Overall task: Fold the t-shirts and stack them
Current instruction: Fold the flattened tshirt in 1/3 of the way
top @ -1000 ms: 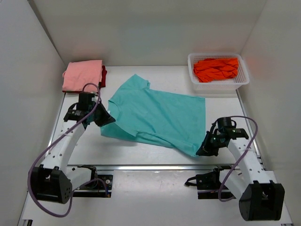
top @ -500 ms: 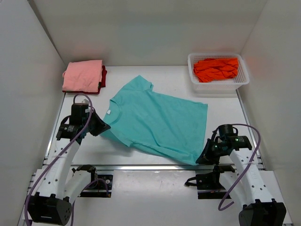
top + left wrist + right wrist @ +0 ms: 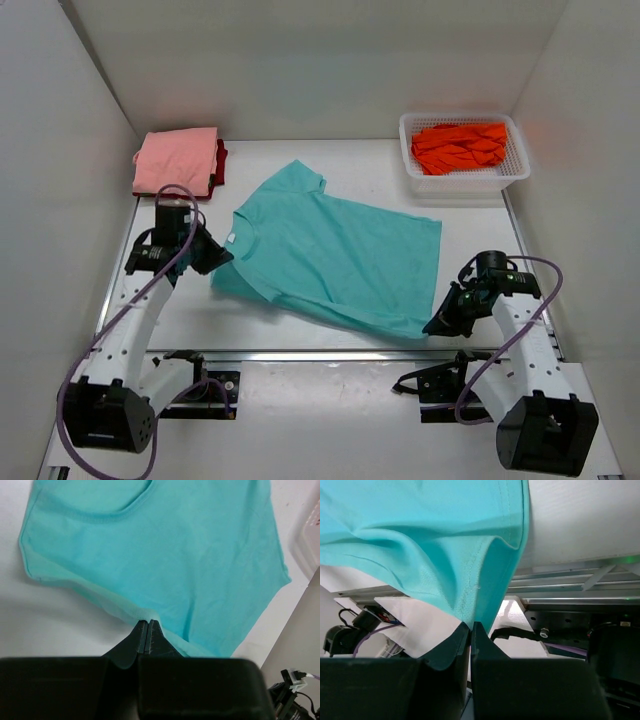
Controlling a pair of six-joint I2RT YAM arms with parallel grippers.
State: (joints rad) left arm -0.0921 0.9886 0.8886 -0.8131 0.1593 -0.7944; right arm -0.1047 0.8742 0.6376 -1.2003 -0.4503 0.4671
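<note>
The teal t-shirt [image 3: 335, 258] is stretched across the table between my two grippers, neck at the left. My left gripper [image 3: 212, 258] is shut on its edge near the neck; in the left wrist view [image 3: 145, 622] the cloth [image 3: 165, 550] fans out beyond the shut tips. My right gripper [image 3: 438, 322] is shut on the shirt's bottom right corner, and the right wrist view [image 3: 470, 625] shows the hem [image 3: 445, 545] pinched and lifted. A folded salmon pink t-shirt [image 3: 177, 160] lies on a dark red one [image 3: 220, 160] at the back left. The orange t-shirt [image 3: 460, 146] is crumpled in the basket.
The white mesh basket [image 3: 465, 182] stands at the back right. White walls close in the table at the back and both sides. A metal rail [image 3: 330, 354] runs along the table's near edge, with cables and mounts below it.
Both grippers have kept hold of the teal shirt. It slid toward the near edge and spread flatter, then the arms shifted slightly back; the right gripper now sits a little higher.
</note>
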